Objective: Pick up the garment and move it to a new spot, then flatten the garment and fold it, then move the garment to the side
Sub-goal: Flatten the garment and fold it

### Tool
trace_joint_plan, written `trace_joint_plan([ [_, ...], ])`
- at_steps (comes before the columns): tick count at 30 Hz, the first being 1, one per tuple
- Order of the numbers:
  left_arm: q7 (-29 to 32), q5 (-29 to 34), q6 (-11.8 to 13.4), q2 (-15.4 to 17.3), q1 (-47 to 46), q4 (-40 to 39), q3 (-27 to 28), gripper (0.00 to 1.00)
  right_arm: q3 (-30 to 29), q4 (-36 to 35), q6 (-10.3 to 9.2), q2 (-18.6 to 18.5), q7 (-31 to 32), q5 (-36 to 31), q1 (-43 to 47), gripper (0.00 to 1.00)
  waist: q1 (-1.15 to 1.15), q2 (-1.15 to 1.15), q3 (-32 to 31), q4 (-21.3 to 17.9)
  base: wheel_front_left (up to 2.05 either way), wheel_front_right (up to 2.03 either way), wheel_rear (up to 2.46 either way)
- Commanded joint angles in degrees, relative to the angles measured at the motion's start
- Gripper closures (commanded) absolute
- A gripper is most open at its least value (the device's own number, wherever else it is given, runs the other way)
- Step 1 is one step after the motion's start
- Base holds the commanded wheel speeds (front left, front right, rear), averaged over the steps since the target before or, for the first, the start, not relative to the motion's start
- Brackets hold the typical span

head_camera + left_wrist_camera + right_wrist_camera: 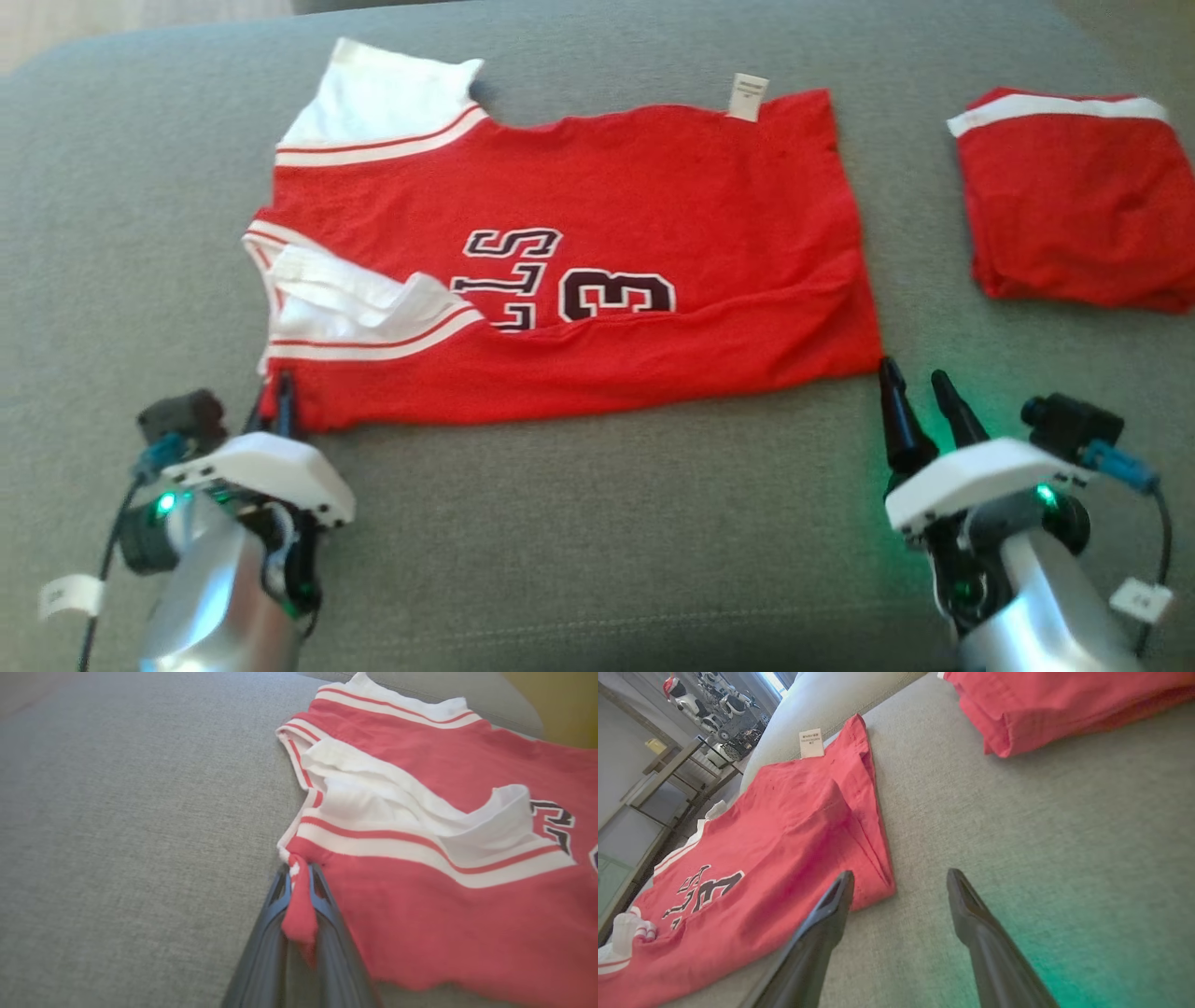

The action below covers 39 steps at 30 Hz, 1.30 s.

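Item 1: grey woven fabric cushion [597, 523], broad and flat, rounded at its far edge, carrying everything laid on it.
Item 2: folded red cloth [1074, 205], far right on the cushion, in a compact stack with a white band along its far edge.
Item 3: dark metal-framed shelf unit [668, 779], beyond the cushion's far left, with a small pale yellow object [655, 745] on top.
Item 4: white machines [705, 700], blurred, near a bright window behind the shelf unit.

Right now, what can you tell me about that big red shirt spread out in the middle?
The red jersey looks like soft knit cloth, with white striped trim at the armholes, black-and-white lettering and a white label at one edge. It lies spread, near edge folded over, on the grey cushion. The left gripper pinches its near left corner.
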Motion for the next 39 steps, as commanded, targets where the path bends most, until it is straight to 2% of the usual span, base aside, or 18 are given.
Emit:
trace_joint_plan([
  [1,-0.85,0.50,-0.48,0.91,-0.08,-2.07,1.01,1.00,0.88,-0.24,0.37,0.16,-0.19,1.41,-3.42,0.00,0.00,0.00,0.03,0.95,0.00,0.00,0.00],
  [6,-1.00,0.87,-0.51,0.11,0.35,-3.84,0.15,1.00,3.42,6.31,0.37,0.17,-0.98,4.58,-7.58,0.00,0.00,0.00,0.36,2.42,0.00,0.00,0.00],
  [14,-1.10,0.90,-0.31,-0.04,0.89,-5.73,-0.20,1.00,7.32,12.34,0.37,0.18,-2.05,7.70,-10.99,0.00,0.00,0.00,0.57,3.17,0.00,0.00,0.00],
  [15,-1.10,0.88,-0.27,0.01,0.96,-5.89,-0.19,1.00,7.66,13.03,0.37,0.18,-2.16,7.85,-11.32,0.29,0.00,0.00,0.58,3.18,0.00,0.00,0.00],
  [16,-1.10,0.88,-0.27,0.01,0.96,-5.89,-0.19,1.00,7.66,13.03,0.37,0.18,-2.16,7.85,-11.32,0.29,0.00,0.00,0.58,3.18,0.00,0.00,0.00],
  [18,-1.11,0.83,-0.16,0.09,1.05,-6.20,-0.16,1.00,8.27,14.45,0.37,0.18,-2.51,7.27,-12.01,0.94,0.00,0.00,0.64,3.16,0.00,0.00,0.00],
  [19,-1.12,0.81,-0.10,0.12,1.07,-6.35,-0.16,1.00,8.50,14.98,0.37,0.18,-2.83,6.98,-12.34,1.00,0.00,0.00,0.69,3.15,0.00,0.00,0.00],
  [25,-1.14,0.61,0.04,0.45,1.59,-6.66,-0.20,1.00,7.44,17.26,0.37,0.16,-5.11,4.06,-13.36,1.00,0.00,0.00,-0.08,3.01,0.00,0.00,0.00],
  [29,-1.12,-0.29,-0.18,0.64,3.07,-7.09,0.17,1.00,5.65,17.33,0.37,-1.16,-4.86,1.99,-12.57,1.00,0.00,0.00,-1.76,2.90,0.00,0.00,0.00],
  [39,1.42,-1.82,-2.24,1.89,10.04,-10.91,-0.71,1.00,3.36,11.19,0.37,-6.74,4.68,0.39,-5.29,1.00,0.00,0.00,-5.74,2.99,0.00,0.00,0.00],
])
